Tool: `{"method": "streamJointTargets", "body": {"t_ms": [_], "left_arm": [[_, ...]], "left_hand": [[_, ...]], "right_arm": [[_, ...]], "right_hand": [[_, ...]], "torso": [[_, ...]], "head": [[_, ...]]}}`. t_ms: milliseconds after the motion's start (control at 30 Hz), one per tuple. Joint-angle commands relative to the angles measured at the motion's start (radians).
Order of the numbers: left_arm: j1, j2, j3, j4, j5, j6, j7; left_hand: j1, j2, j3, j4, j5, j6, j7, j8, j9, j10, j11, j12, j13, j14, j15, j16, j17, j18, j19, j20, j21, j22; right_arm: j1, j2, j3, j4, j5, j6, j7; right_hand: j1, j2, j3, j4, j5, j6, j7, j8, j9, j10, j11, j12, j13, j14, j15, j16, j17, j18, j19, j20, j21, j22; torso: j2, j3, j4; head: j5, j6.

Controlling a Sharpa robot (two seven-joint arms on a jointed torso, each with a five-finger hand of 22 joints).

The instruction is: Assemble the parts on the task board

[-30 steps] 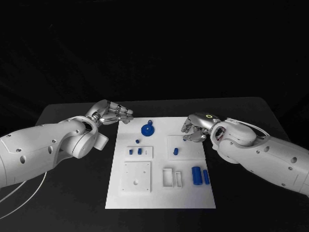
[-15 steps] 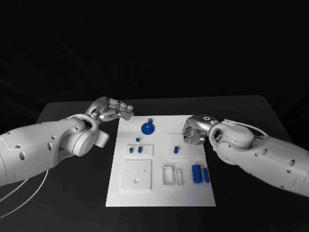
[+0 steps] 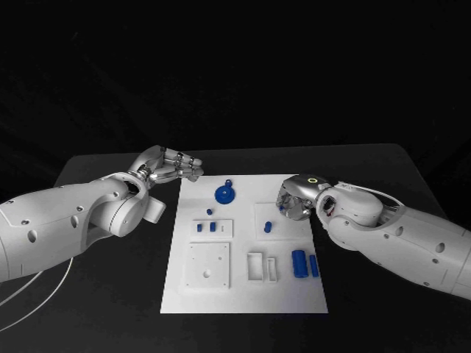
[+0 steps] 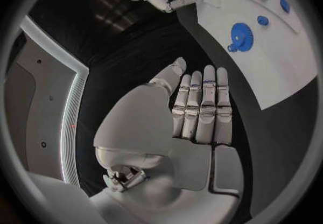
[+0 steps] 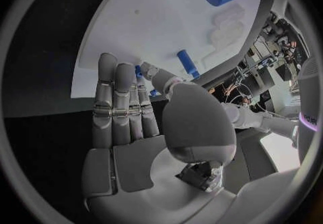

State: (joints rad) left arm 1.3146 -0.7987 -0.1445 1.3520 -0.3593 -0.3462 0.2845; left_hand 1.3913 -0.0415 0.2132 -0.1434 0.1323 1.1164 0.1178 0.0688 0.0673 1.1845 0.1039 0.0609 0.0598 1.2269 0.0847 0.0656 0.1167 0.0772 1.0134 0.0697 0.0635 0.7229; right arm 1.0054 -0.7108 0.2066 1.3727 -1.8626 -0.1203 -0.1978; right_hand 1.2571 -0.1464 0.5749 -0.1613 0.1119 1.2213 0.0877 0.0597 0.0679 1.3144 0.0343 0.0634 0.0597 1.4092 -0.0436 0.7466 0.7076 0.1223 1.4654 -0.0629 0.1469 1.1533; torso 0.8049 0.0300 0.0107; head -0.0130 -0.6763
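1. Left hand [image 3: 170, 166] hovers over the black table [image 3: 98, 170] just off the far left corner of the task board [image 3: 246, 294]. Its wrist view shows the fingers [image 4: 202, 105] straight and side by side with nothing in them: empty and open.
2. Task board lies in the middle of the table, long edges running from far to near.
3. Blue gear [image 3: 225, 194] lies flat near the board's far edge, left of its centre line, well apart from both hands.
4. Two small blue pegs [image 3: 206, 228] stand in a raised white block by the left edge, around mid-length; a third tiny blue piece [image 3: 209, 212] sits just beyond them.
5. White square plate [image 3: 208, 269] lies toward the near left corner.
6. Short blue peg [image 3: 266, 228] stands in a second white block right of centre.
7. Blue cylinder [image 3: 299, 263] and a thinner blue pin [image 3: 314, 266] lie side by side near the right edge, nearer half of the board.
8. Right hand [image 3: 295, 198] is over the board's right edge, toward the far corner. Its wrist view shows the fingers [image 5: 121, 105] extended together and the thumb closed toward them, with a small blue peg between the tips. Contact with the board cannot be determined.
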Motion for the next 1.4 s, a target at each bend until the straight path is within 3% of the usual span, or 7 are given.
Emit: {"method": "streamJointTargets", "body": {"t_ms": [33,267,900,1300,1400], "left_arm": [[0.002,0.001,0.001,0.002,0.009,0.008,0.015],[0.002,0.001,0.001,0.001,0.009,0.01,0.013],[0.002,0.004,0.001,-0.017,0.009,0.009,0.014],[0.002,0.007,0.001,-0.036,0.009,0.009,0.014],[0.002,0.008,0.001,-0.041,0.009,0.009,0.014]], "left_hand": [[-0.001,0.009,-0.007,0.001,0.004,-0.001,0.003,-0.005,0.0,-0.004,0.002,-0.001,-0.001,-0.004,0.003,-0.003,0.001,-0.006,0.006,-0.003,0.005,-0.001],[-0.001,0.009,-0.007,0.001,0.004,-0.001,0.003,-0.005,0.0,-0.004,0.002,-0.001,-0.001,-0.004,0.003,-0.003,0.001,-0.006,0.006,-0.003,0.005,-0.001],[-0.001,0.01,-0.008,0.001,0.005,0.0,0.004,-0.004,0.0,-0.005,0.002,-0.001,-0.001,-0.005,0.003,-0.003,0.001,-0.007,0.007,-0.003,0.005,-0.006],[0.0,0.009,-0.009,-0.001,0.006,-0.001,0.004,-0.005,0.0,-0.007,0.003,-0.001,-0.001,-0.007,0.004,-0.003,0.001,-0.006,0.007,-0.002,0.005,-0.012],[-0.001,0.01,-0.009,-0.001,0.006,-0.002,0.004,-0.005,0.0,-0.007,0.003,-0.001,-0.001,-0.008,0.005,-0.003,0.0,-0.006,0.007,-0.002,0.005,-0.013]], "right_arm": [[-0.008,0.003,-0.006,0.0,-0.02,0.003,-0.001],[-0.011,0.004,-0.007,0.002,-0.037,-0.04,-0.017],[-0.014,-0.008,-0.004,0.028,-0.016,-0.135,-0.021],[-0.014,-0.03,0.03,0.066,0.087,-0.131,-0.007],[-0.014,-0.038,0.039,0.082,0.14,-0.129,0.002]], "right_hand": [[0.004,0.009,0.01,-0.003,-0.009,0.012,-0.002,0.005,0.002,0.012,-0.002,-0.004,0.002,0.005,-0.008,0.006,0.002,-0.013,0.03,-0.011,0.006,0.007],[0.008,0.027,0.06,-0.02,-0.025,0.049,-0.009,0.005,0.008,0.051,-0.013,-0.004,0.003,0.017,-0.02,0.009,0.009,-0.014,0.031,-0.022,0.027,0.038],[-0.012,0.018,0.095,-0.037,-0.018,0.077,-0.017,0.005,0.013,0.082,-0.023,-0.003,0.003,0.034,-0.028,0.001,0.026,-0.017,0.031,-0.031,0.044,0.08],[-0.013,0.018,0.099,-0.038,-0.009,0.078,-0.018,0.005,0.014,0.082,-0.022,-0.004,0.003,0.035,-0.028,-0.004,0.029,-0.016,0.029,-0.031,0.045,0.089],[-0.014,0.019,0.098,-0.037,-0.007,0.077,-0.018,0.005,0.014,0.082,-0.022,-0.004,0.003,0.035,-0.028,-0.005,0.03,-0.016,0.029,-0.031,0.045,0.09]], "torso": [[0.001,-0.0001,0.0004],[0.0,-0.0003,-0.0005],[-0.001,-0.0002,-0.0007],[-0.002,-0.0007,-0.002],[-0.002,-0.0005,-0.0023]], "head": [[0.0,-0.003],[0.0,-0.005],[0.007,-0.004],[0.017,-0.001],[0.028,-0.001]]}}
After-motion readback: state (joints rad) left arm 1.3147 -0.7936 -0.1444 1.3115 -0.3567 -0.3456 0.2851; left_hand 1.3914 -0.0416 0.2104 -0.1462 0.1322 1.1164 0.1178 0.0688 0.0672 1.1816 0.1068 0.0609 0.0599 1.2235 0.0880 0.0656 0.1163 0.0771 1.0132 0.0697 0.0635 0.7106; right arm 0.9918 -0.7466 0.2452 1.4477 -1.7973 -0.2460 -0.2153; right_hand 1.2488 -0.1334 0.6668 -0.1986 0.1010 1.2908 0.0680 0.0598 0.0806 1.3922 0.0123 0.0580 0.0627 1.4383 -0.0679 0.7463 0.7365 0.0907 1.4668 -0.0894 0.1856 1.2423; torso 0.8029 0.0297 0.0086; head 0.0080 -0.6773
